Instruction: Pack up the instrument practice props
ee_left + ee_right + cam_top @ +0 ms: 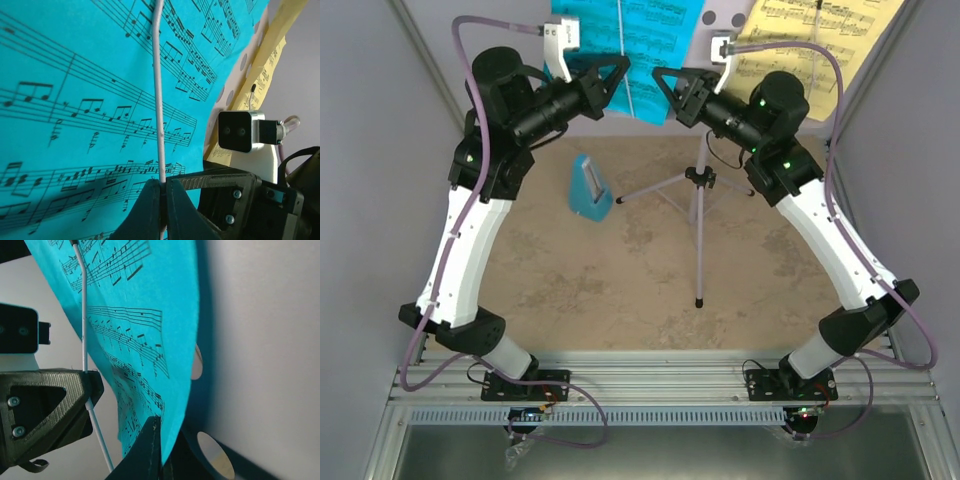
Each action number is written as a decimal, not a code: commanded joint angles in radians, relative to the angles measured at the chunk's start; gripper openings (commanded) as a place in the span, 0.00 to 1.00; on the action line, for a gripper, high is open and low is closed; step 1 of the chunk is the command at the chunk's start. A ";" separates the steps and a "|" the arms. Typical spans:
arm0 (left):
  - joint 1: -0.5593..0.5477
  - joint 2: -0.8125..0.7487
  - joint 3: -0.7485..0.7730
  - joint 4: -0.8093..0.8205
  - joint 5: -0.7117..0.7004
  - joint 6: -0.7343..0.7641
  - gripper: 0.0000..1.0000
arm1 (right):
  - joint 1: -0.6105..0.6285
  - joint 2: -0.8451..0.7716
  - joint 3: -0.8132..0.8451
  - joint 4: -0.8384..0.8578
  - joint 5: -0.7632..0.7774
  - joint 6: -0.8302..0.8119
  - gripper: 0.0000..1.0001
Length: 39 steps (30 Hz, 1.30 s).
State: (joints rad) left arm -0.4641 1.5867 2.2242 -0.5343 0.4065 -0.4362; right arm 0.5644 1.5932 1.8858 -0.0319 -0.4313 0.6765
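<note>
The pale lilac music stand (698,200) stands at the back on its tripod. A cyan music sheet (645,45) and a yellow music sheet (815,35) rest on its desk. My left gripper (163,186) is shut on the stand's thin retaining wire (158,90), which runs down the front of the cyan sheet (90,75). My right gripper (162,452) is shut on the right edge of the cyan sheet (145,315), just in front of the holed desk (250,340). The blue pyramid metronome (590,188) sits on the table, left of the tripod.
Both grippers (620,80) (662,88) meet close together at the bottom of the cyan sheet. The left fingers (50,410) and wire (84,330) show in the right wrist view. Grey walls close in on both sides. The tripod's legs (655,188) spread over the tan tabletop (620,280).
</note>
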 commanded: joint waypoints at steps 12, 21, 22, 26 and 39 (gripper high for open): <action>-0.003 -0.128 -0.215 0.210 0.055 0.181 0.00 | -0.001 -0.211 -0.148 0.227 0.272 -0.086 0.00; -0.004 -0.123 -0.217 0.195 0.005 0.136 0.49 | -0.006 -0.487 -0.328 0.274 0.409 -0.208 0.01; -0.004 -0.134 -0.230 0.198 0.001 0.137 0.67 | -0.006 -0.530 -0.380 0.296 0.412 -0.209 0.00; -0.004 -0.213 -0.336 0.229 -0.001 0.135 0.99 | -0.006 -0.658 -0.481 0.268 0.344 -0.231 0.01; -0.004 -0.651 -1.066 0.493 0.457 -0.049 0.99 | -0.006 -0.869 -0.707 -0.069 -0.274 -0.360 0.01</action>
State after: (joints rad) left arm -0.4648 0.9680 1.2980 -0.1440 0.6128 -0.3977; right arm 0.5587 0.7593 1.2701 -0.0189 -0.4335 0.3508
